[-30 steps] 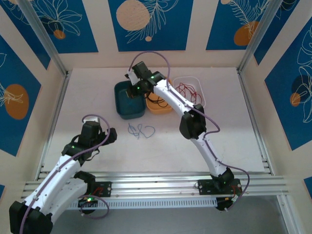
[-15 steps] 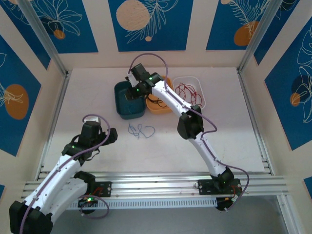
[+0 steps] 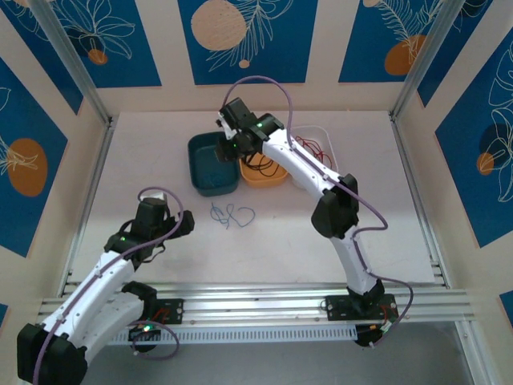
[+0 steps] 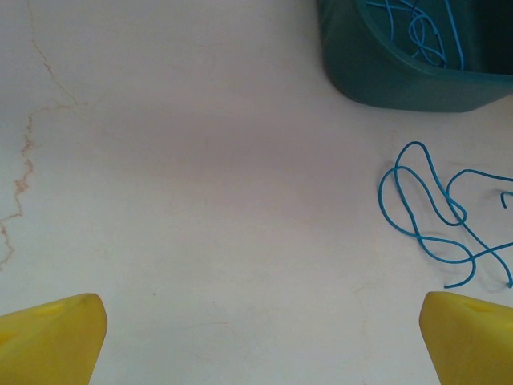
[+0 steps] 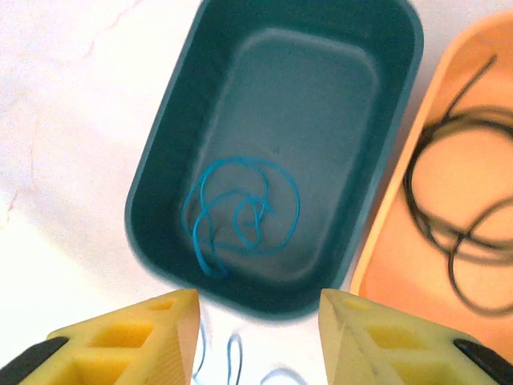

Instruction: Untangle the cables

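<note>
One blue cable [image 5: 240, 216] lies coiled inside the teal bin [image 5: 385, 160]. My right gripper [image 5: 256, 321] hovers above that bin's near rim, open, with nothing between its yellow fingers [image 5: 152, 337]. From above, the right gripper [image 3: 228, 147] sits over the teal bin [image 3: 200, 180]. A second blue cable [image 3: 231, 215] lies loose on the table in front of the bin, and in the left wrist view this cable [image 4: 437, 216] is at the right. My left gripper [image 4: 260, 337] is open over bare table, to the left of it. Black cables [image 5: 465, 233] lie in the orange bin [image 5: 393, 273].
The orange bin [image 3: 275, 180] stands right of the teal one, and a white bin [image 3: 330, 152] with red cables [image 3: 309, 148] stands further right. The table [image 3: 144, 160] is walled by metal rails on both sides. My left gripper [image 3: 183, 224] sits left of the loose cable.
My right gripper has opened and risen from inside the teal bin, shifting slightly right; a blue cable now lies in the bin. The left arm has barely moved.
</note>
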